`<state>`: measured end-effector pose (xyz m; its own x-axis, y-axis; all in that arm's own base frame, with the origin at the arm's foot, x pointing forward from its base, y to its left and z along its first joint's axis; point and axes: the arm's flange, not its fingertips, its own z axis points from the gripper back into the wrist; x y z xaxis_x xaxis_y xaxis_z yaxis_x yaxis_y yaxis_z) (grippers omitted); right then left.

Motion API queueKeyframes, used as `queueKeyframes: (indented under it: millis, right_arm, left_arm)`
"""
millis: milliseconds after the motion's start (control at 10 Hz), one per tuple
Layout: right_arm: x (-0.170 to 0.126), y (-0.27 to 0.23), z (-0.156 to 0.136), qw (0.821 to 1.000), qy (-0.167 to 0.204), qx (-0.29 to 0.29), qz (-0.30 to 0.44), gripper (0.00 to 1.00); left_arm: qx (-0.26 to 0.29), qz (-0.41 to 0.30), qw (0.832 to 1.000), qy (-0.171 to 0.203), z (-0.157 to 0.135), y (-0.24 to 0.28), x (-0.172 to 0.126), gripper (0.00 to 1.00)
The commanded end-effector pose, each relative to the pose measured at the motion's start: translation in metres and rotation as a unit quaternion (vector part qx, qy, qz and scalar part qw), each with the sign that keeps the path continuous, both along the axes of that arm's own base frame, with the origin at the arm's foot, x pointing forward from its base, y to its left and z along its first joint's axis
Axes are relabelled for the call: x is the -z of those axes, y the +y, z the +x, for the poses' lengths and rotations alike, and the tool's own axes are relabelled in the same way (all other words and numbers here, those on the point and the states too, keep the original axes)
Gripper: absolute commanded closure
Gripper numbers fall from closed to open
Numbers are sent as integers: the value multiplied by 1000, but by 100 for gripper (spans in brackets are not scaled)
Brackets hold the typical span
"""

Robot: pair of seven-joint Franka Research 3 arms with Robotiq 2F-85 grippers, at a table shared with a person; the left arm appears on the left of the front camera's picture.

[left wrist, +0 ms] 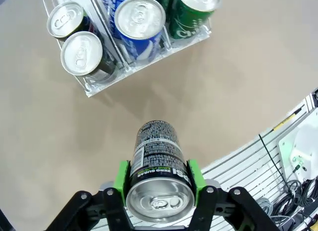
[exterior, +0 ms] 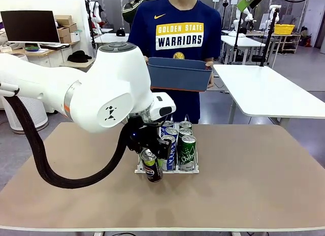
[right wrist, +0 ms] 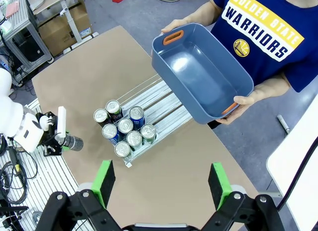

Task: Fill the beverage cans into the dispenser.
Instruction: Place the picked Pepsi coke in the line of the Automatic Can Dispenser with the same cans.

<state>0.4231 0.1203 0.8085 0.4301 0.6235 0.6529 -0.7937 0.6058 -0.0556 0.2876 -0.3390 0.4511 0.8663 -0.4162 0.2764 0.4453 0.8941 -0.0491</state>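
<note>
My left gripper (exterior: 151, 161) is shut on a black beverage can (exterior: 151, 171), tilted just above the table at the front left corner of the dispenser (exterior: 189, 170). In the left wrist view the green pads (left wrist: 121, 177) clamp this can (left wrist: 156, 146), which points toward the dispenser (left wrist: 144, 67) a short way ahead. The rack holds several cans: black ones (left wrist: 82, 53) in one lane, blue (left wrist: 139, 17) in the middle, green (left wrist: 197, 5) in the third. From high above, my right gripper (right wrist: 161, 184) stands open off to the right, facing the dispenser (right wrist: 166, 104) and the held can (right wrist: 74, 142).
A person at the far side holds a blue-grey plastic bin (exterior: 180, 73) (right wrist: 201, 74) in both hands above the table's far edge. The brown table (exterior: 244, 185) is bare to the right and front of the rack. Wire grating (left wrist: 258, 156) lies beyond the table's edge.
</note>
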Motion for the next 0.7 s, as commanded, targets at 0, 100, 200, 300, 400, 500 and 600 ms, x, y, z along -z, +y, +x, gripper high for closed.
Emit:
queueKeyframes:
  millis: [0,100,200,300,400,500,600]
  right_arm:
    - [1,0,-1,1000,1,-1,1,0]
    - [1,0,-1,1000,1,-1,1,0]
    - [1,0,-1,1000,1,-1,1,0]
    - [1,0,-1,1000,1,-1,1,0]
    - [1,0,-1,1000,1,-1,1,0]
    - [1,0,-1,1000,1,-1,1,0]
    - [1,0,-1,1000,1,-1,1,0]
  left_arm:
    - [-15,-4,1000,-16,19,7,7,42]
    - [-16,-9,1000,-9,23,6,13,42]
    - [-17,-8,1000,-12,28,12,17,42]
    - [-20,-3,1000,-9,29,17,19,42]
    - [-33,11,999,-6,32,14,21,42]
    - [-47,15,999,-15,33,11,19,42]
    - [-23,-3,1000,7,29,14,21,42]
